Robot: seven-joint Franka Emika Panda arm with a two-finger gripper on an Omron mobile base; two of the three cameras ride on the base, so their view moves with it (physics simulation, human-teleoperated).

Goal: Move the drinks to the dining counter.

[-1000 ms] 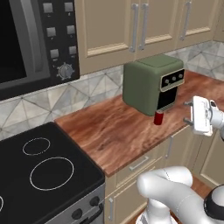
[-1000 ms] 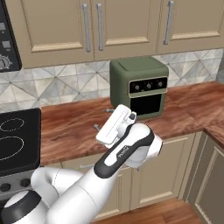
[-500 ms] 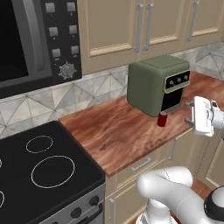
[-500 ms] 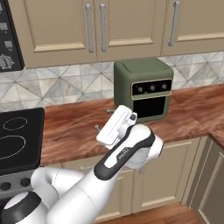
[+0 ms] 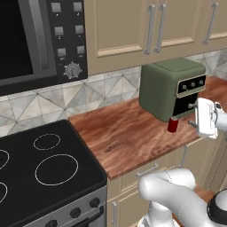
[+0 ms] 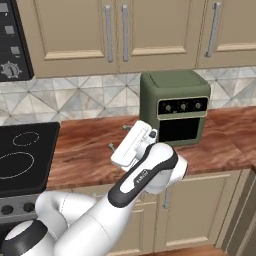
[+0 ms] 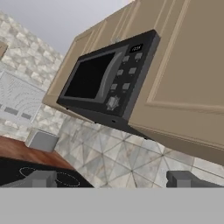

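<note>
Red can: short, upright on the wood-grain table, just in front of the green toaster oven's lower front corner and close to the table's front edge; free of any grip.

Tool: fingers spread wide, nothing between them, raised above the table's front edge beside the can, apart from it. In the hand view its fingertips point up toward the microwave and wall cabinets, not down at the can.

Step in hand (a judgement): reaching for the can. Tilt the tool down first, then bring the spread fingers level around the can's middle, coming from the open table side.

Clearances: oven door just behind the can, so little room there; drop-off in front; a broad bare stretch of table to the left, as far as the black cooktop; tiled backsplash beyond.
</note>
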